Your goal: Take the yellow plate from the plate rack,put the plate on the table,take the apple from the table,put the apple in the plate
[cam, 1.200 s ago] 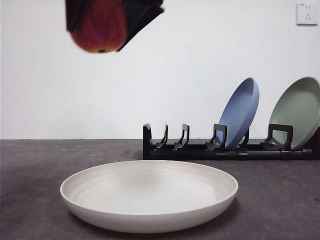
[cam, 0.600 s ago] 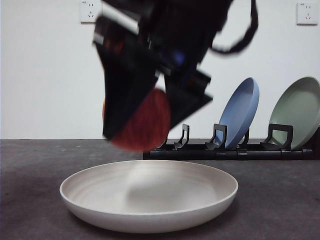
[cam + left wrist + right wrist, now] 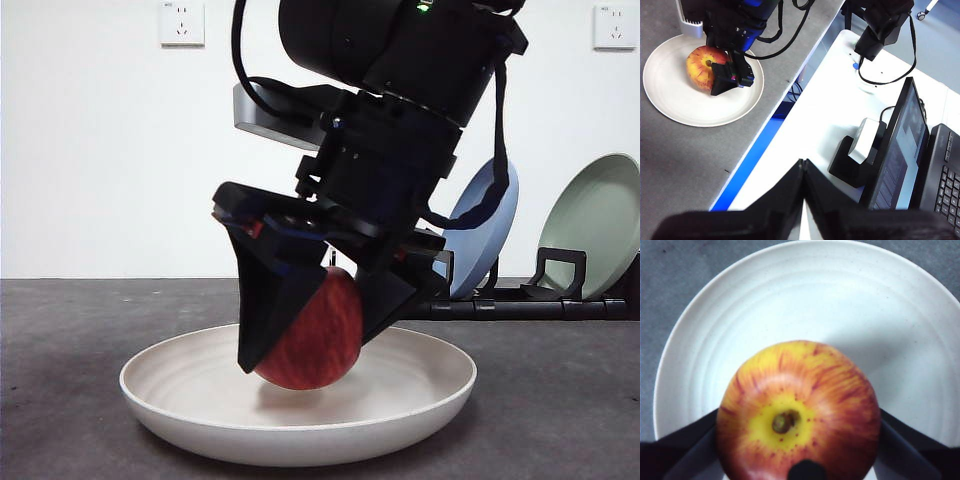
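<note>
The apple is gripped between the two black jaws of the right gripper, stem up, low inside the yellow plate; whether it already touches the plate floor I cannot tell. The plate lies flat on the table, in front of the plate rack, which holds a blue plate and a pale green plate. The left gripper waits well apart over the table edge, its jaws pressed together on nothing.

No readable text, label or number anywhere.
</note>
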Controlling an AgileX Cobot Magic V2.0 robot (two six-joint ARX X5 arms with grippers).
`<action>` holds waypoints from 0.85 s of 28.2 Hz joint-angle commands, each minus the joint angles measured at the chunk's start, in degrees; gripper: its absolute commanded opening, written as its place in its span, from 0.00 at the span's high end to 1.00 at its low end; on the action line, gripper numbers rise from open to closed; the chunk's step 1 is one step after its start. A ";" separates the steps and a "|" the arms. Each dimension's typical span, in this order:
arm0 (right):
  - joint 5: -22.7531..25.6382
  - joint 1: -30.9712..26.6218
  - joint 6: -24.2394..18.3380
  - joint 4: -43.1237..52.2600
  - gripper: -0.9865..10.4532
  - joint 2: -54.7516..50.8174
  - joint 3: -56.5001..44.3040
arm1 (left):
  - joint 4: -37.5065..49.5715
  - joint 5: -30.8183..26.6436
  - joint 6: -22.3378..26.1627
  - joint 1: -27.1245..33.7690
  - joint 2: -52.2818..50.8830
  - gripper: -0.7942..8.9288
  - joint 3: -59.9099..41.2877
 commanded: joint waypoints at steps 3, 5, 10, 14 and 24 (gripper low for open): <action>0.33 0.24 0.68 0.83 0.60 0.39 -0.46 | 0.22 0.00 0.90 0.09 -0.22 0.92 -0.24; 0.74 0.26 0.66 0.87 0.38 0.39 -0.46 | 0.22 -0.02 0.90 0.07 -0.22 0.92 -0.24; 0.76 0.26 0.61 1.40 0.28 0.39 -0.46 | 0.22 -1.66 1.66 0.07 -0.22 0.92 -0.24; 0.68 0.26 0.61 1.36 0.28 0.39 -0.46 | 0.22 -1.99 2.23 0.09 -0.22 0.92 -0.24; 0.04 0.33 1.57 -4.98 0.28 -6.88 1.29 | 0.22 -2.19 2.23 0.09 -0.22 0.92 -0.24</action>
